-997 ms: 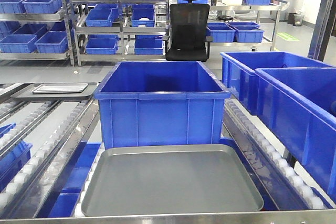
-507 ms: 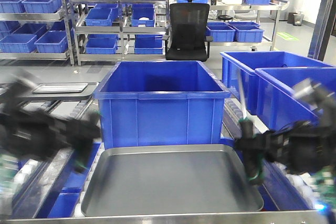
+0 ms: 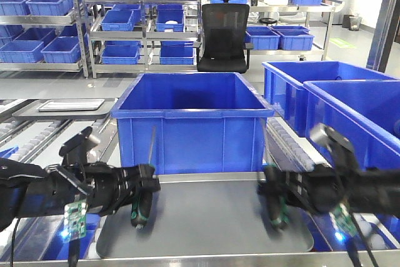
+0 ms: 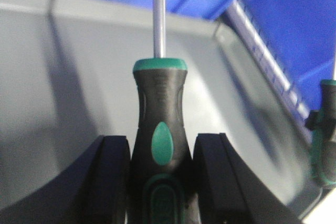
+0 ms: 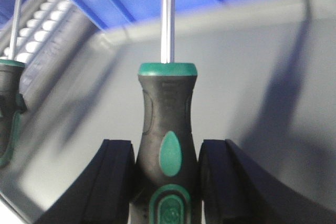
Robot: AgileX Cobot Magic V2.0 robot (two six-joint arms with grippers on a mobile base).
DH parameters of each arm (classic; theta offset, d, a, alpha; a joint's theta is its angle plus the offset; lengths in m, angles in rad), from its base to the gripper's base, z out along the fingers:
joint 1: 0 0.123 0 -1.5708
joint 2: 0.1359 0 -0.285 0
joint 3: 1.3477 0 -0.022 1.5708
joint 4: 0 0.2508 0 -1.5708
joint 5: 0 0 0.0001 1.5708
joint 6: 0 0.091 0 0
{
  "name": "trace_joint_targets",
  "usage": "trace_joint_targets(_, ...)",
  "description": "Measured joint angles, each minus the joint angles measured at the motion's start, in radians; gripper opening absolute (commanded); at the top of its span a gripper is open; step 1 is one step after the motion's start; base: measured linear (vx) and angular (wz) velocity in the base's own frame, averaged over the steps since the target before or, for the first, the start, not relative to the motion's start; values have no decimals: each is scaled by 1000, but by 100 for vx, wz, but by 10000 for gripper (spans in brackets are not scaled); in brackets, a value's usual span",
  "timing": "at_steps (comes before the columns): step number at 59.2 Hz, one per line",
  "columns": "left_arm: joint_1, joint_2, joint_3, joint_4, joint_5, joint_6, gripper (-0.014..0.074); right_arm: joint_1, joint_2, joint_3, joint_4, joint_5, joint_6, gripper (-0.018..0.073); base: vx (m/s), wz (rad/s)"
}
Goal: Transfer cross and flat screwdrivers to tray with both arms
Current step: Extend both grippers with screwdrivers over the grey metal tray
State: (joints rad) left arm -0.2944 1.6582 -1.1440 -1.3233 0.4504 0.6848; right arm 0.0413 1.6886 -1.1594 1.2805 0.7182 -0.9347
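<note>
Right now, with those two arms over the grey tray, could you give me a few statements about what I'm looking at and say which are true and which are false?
1. Each arm holds a screwdriver. True: the left gripper grips the left screwdriver, and the right gripper grips the right screwdriver.
2. Both screwdrivers already lie flat on the tray. False: they are clamped by their handles between gripper fingers, above the tray.
3. The screwdriver handles are black and green. True.
4. A red bin stands behind the tray. False: the blue bin stands there.
5. An office chair stands in the background. True.
</note>
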Motion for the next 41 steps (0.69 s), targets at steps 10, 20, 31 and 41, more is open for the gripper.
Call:
trace_joint_targets(10,-1,34,-9,-70,-20,5,4,52,75,-106,-40,45,66,-8,0,0)
trace_joint_targets(20,-1,88,-73,-71,32,5,4,79,89,-123,-176,60,158,-8,0,0)
trace_joint_targets(31,-15,109,-88,-53,50,4,13,79,92,-124,-228,54,249,-8,0,0)
trace_joint_targets(41,-43,111,-88,-31,38,4,66,79,92,-124,-235,54,257,-1,0,0)
